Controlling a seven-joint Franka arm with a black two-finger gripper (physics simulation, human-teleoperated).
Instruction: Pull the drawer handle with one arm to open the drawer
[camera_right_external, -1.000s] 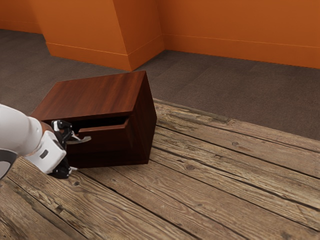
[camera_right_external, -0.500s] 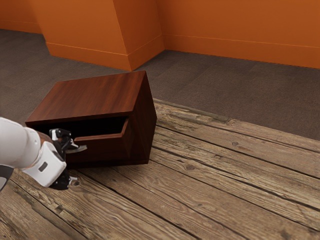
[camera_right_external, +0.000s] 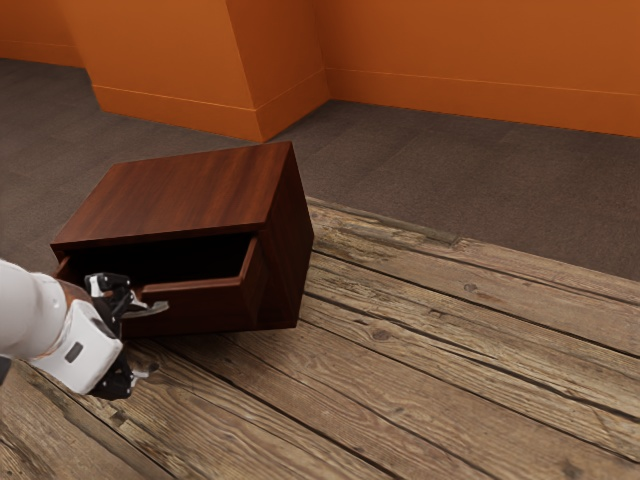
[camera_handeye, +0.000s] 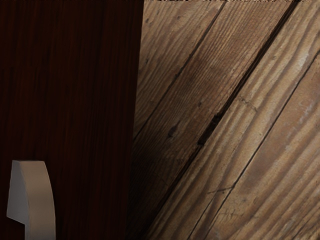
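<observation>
On the tabletop (camera_right_external: 420, 380), drawer (camera_right_external: 200, 292) stands partly out of its cabinet (camera_right_external: 190, 190) — opening begun, further travel likely left. Gripper (camera_right_external: 128, 303) sits at the handle (camera_right_external: 152, 309) — whether it clamps it, I cannot tell.

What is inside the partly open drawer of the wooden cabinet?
The drawer stands partly out of the cabinet. Its opening shows a dark hollow with no object visible. Its floor is covered by the drawer's own front and by shadow.

Weathered plank table (camera_right_external: 450, 380); dark wooden cabinet (camera_right_external: 200, 190) standing on it.
</observation>
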